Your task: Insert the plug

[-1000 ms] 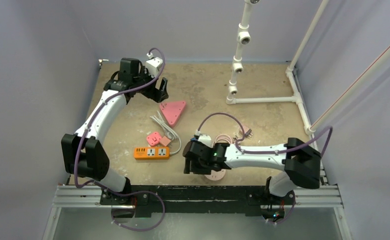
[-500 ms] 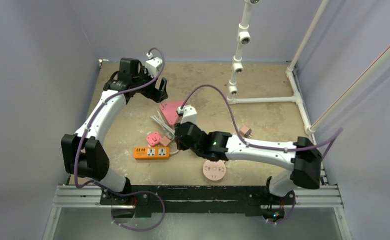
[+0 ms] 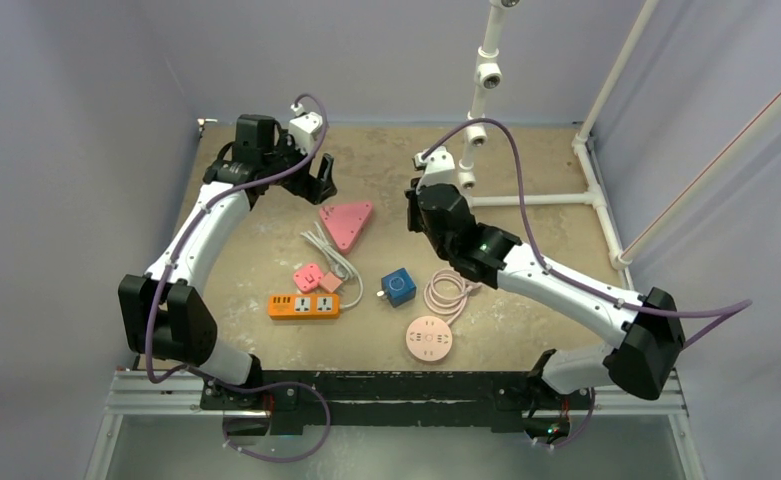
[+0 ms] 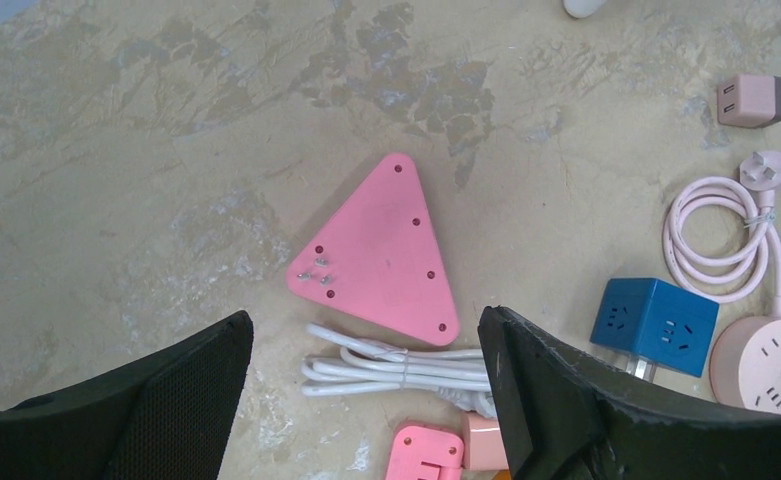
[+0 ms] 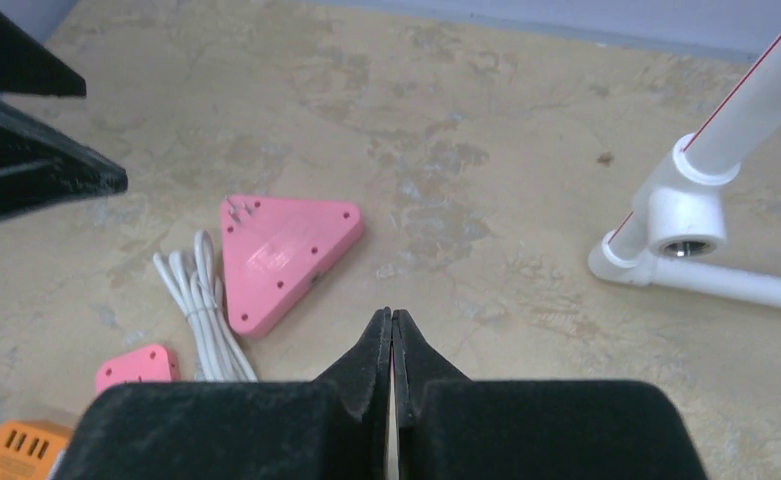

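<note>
Fig.: plug pick-up pending.
R gripper (image 5: 392, 325) pinched shut, empty; L gripper (image 4: 364, 320) wide. Open R, grasp pink plug (image 4: 771, 170), right edge, by body, pins level.

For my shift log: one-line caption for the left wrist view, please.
Open left tool above pink triangular piece, bundled white cable, blue cube adapter and round pink socket.

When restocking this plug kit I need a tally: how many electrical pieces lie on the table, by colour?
Pink: 5 (triangular socket, round socket with cord, square adapter, small block, pronged adapter)
Orange: 1 (power strip)
Blue: 1 (cube socket)
Total: 7
</note>
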You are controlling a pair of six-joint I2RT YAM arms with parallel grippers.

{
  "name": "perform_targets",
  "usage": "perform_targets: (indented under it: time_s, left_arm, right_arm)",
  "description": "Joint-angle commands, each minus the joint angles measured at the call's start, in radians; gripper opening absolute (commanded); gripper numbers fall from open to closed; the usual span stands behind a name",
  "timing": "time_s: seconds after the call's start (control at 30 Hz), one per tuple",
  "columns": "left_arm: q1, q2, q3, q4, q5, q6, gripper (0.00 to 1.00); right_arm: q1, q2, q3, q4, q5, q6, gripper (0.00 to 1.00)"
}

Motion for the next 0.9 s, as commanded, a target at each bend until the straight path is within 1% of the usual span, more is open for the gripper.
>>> perform_targets:
  time_s: [0.0, 0.03, 0.07, 0.1, 0.13, 0.17, 0.23, 0.3, 0.33, 0.47, 0.53, 0.57, 0.67, 0.73, 0.87]
  left_arm:
    - [0.000, -0.039, -0.005, 0.001, 0.043, 0.000, 0.84]
    - [-0.002, -0.039, -0.008, -0.003, 0.046, 0.003, 0.84]
    - [-0.003, -0.041, -0.010, -0.007, 0.047, 0.007, 0.84]
    - [-0.007, -0.044, -0.014, -0.009, 0.051, 0.008, 0.84]
    - [-0.011, -0.049, -0.019, -0.006, 0.057, 0.011, 0.84]
    - [-0.021, -0.054, -0.027, 0.002, 0.062, 0.013, 0.84]
    - [-0.064, -0.071, -0.043, 0.020, 0.049, 0.015, 0.84]
    - [-0.141, -0.087, -0.054, 0.017, 0.013, 0.049, 0.83]
    - [-0.194, -0.098, -0.067, 0.022, -0.002, 0.063, 0.83]
    - [-0.316, -0.128, -0.110, 0.050, -0.042, 0.065, 0.83]
    - [-0.374, -0.156, -0.148, 0.079, -0.047, 0.074, 0.83]
    - [-0.408, -0.176, -0.168, 0.095, -0.057, 0.079, 0.83]
    - [-0.533, -0.212, -0.224, 0.127, -0.112, 0.075, 0.84]
    - [-0.593, -0.216, -0.250, 0.144, -0.140, 0.061, 0.86]
    - [-0.692, -0.208, -0.316, 0.232, -0.200, 0.031, 0.87]
  right_arm:
    - [0.001, -0.031, -0.018, 0.174, 0.087, -0.057, 0.00]
    - [-0.009, -0.047, -0.026, 0.215, 0.037, -0.076, 0.05]
    - [-0.026, -0.058, -0.035, 0.251, -0.035, -0.095, 0.27]
    - [-0.044, -0.064, -0.044, 0.276, -0.058, -0.104, 0.60]
    - [-0.057, -0.071, -0.057, 0.299, -0.066, -0.112, 0.80]
    - [-0.065, -0.082, -0.078, 0.330, -0.058, -0.122, 0.85]
    - [-0.081, -0.110, -0.120, 0.384, -0.055, -0.124, 0.85]
    - [-0.087, -0.154, -0.148, 0.415, -0.081, -0.116, 0.84]
    - [-0.087, -0.197, -0.171, 0.435, -0.111, -0.120, 0.83]
    - [-0.087, -0.319, -0.255, 0.537, -0.296, -0.175, 0.84]
    - [-0.087, -0.347, -0.272, 0.559, -0.307, -0.179, 0.83]
    - [-0.087, -0.361, -0.283, 0.576, -0.301, -0.173, 0.84]
    - [-0.087, -0.404, -0.338, 0.692, -0.282, -0.175, 0.97]
    - [-0.087, -0.419, -0.361, 0.774, -0.276, -0.182, 0.99]
    - [-0.087, -0.442, -0.372, 0.888, -0.280, -0.204, 0.99]
